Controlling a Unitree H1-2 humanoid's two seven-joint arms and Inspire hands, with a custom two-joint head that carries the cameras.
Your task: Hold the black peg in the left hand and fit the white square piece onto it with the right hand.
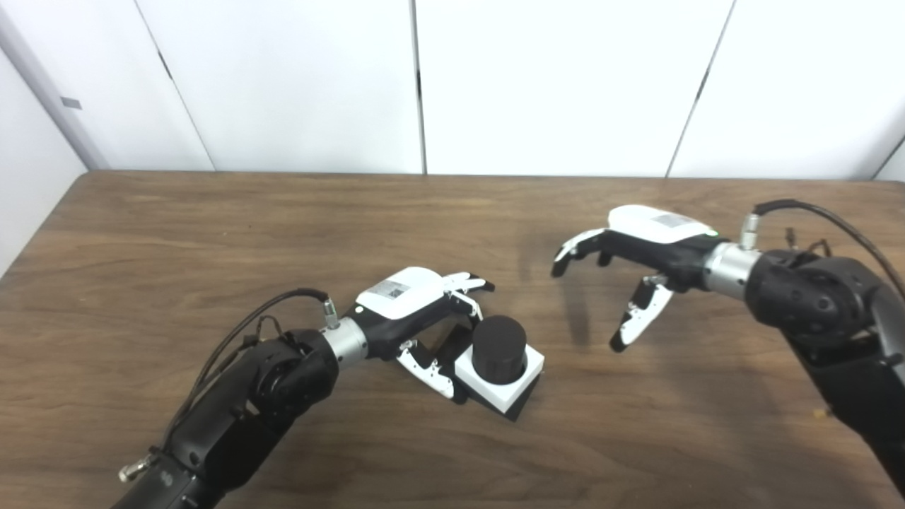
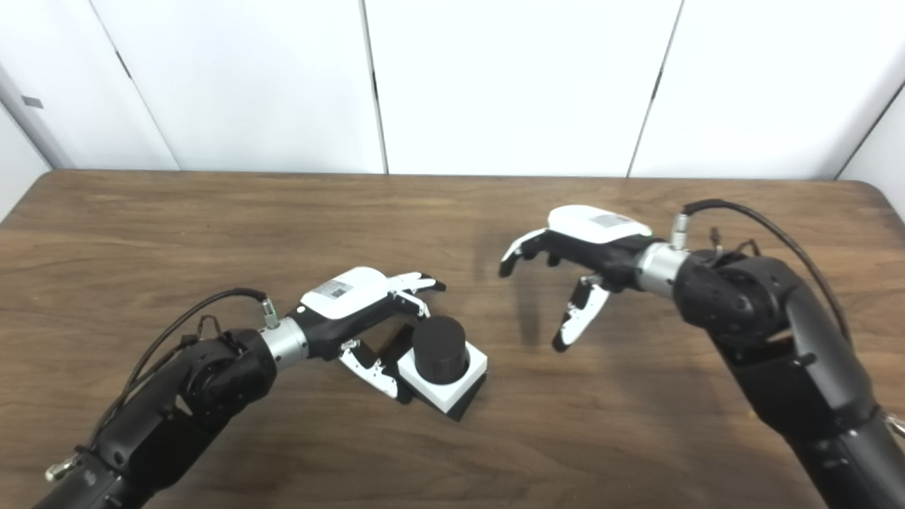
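Looks basically done: square [image 1: 499, 380] already seated over peg [image 1: 499, 348] lower center, left hand [image 1: 417, 318] fingers loosely around its base, right hand [image 1: 629, 261] spread, empty.

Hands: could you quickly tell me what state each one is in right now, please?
Left hand: fingers apart beside the black peg; whether it grips cannot be told.
Right hand: open, holding nothing.

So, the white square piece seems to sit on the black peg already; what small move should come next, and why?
Probably the left hand should open and draw back. The white square piece already sits around the black peg on the table, and the right hand hangs open, apart from it.
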